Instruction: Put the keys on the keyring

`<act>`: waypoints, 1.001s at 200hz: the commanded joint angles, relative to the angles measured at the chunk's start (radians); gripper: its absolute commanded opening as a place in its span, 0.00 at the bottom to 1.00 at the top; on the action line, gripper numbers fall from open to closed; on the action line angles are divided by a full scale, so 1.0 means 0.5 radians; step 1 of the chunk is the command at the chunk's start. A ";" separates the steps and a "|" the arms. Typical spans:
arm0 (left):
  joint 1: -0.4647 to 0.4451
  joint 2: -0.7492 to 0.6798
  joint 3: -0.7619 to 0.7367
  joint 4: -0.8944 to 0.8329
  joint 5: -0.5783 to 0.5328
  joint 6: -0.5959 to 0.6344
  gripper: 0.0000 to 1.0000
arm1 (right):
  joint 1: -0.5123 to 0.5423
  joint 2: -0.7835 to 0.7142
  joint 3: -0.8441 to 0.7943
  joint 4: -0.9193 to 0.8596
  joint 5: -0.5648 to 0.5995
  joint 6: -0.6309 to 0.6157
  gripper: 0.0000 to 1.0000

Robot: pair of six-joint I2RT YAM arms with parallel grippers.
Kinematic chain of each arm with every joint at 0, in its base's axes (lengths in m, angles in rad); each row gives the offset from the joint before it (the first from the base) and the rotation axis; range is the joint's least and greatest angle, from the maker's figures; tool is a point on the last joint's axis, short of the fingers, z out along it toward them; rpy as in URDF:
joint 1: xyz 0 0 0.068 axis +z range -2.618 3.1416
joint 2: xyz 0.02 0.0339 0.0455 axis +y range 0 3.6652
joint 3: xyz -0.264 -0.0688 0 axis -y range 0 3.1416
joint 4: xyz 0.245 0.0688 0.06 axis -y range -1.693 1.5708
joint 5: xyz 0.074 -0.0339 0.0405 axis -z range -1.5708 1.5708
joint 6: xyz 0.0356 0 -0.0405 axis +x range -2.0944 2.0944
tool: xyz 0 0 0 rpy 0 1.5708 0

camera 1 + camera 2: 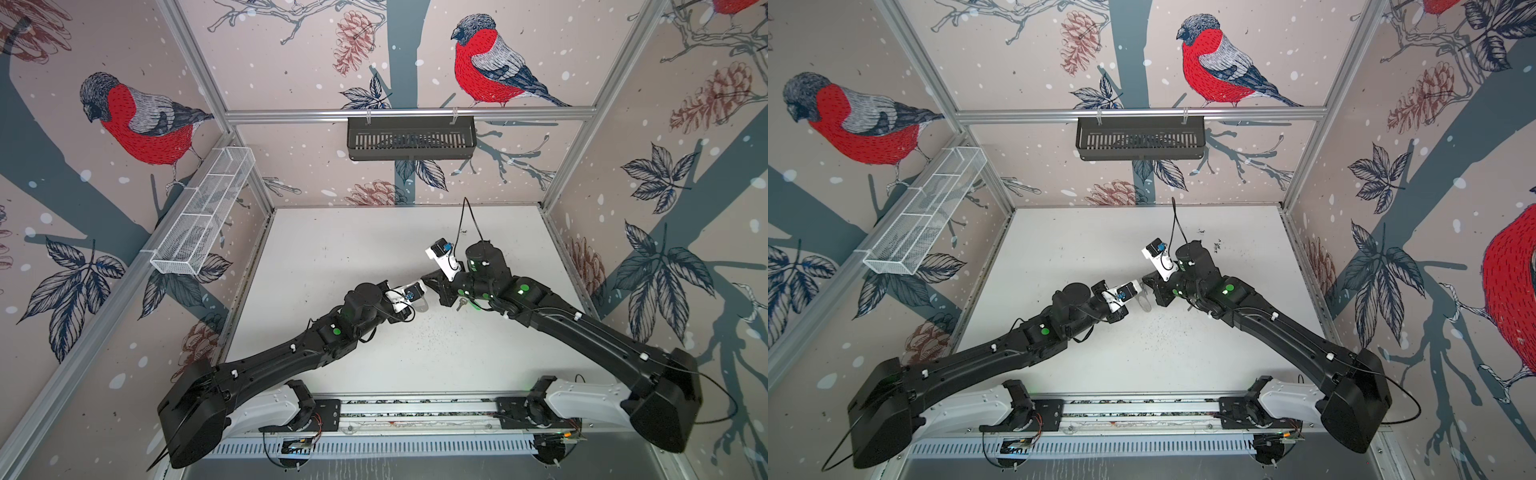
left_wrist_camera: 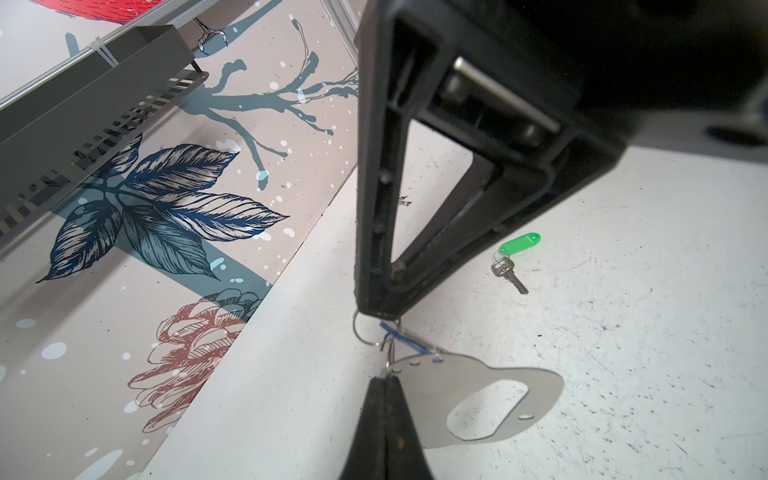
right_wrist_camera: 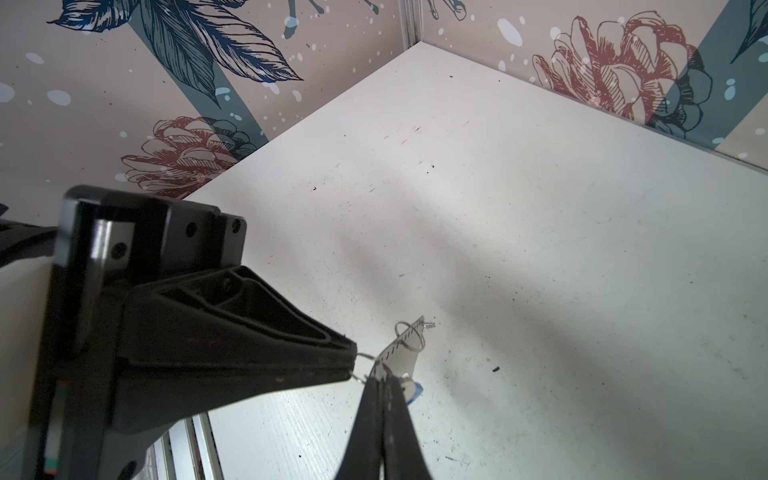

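The keyring (image 2: 436,382), a flat grey plate with an oval opening, hangs above the white table between both grippers. My left gripper (image 2: 386,376) is shut on a small wire ring at the plate's holed edge. My right gripper (image 3: 383,376) is shut right at that same edge, apparently on the blue-tagged key, whose blue tag (image 3: 417,390) peeks out behind the jaws. In the left wrist view the right gripper (image 2: 376,309) tip touches a ring beside the blue tag (image 2: 405,338). The other key (image 2: 509,274), with its green tag (image 2: 520,242), lies loose on the table, also showing in a top view as the key (image 1: 460,305) under the right arm.
A black slotted basket (image 1: 411,137) hangs on the back wall and a white wire basket (image 1: 203,220) on the left wall. The white table (image 2: 623,332) is scuffed. The two arms meet near the table's middle, with walls on three sides.
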 commanded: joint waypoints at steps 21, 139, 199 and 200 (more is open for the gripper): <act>-0.005 0.016 0.020 0.049 -0.017 0.014 0.00 | 0.005 -0.024 0.002 0.031 -0.061 -0.025 0.00; -0.005 -0.047 -0.018 0.101 -0.037 0.012 0.00 | 0.004 0.030 0.002 0.006 0.048 -0.017 0.00; -0.008 -0.091 -0.049 0.129 -0.012 0.015 0.00 | -0.048 0.065 -0.004 -0.014 0.061 0.003 0.00; -0.008 -0.091 -0.049 0.129 -0.011 0.015 0.00 | -0.049 0.065 -0.004 -0.014 0.061 0.003 0.00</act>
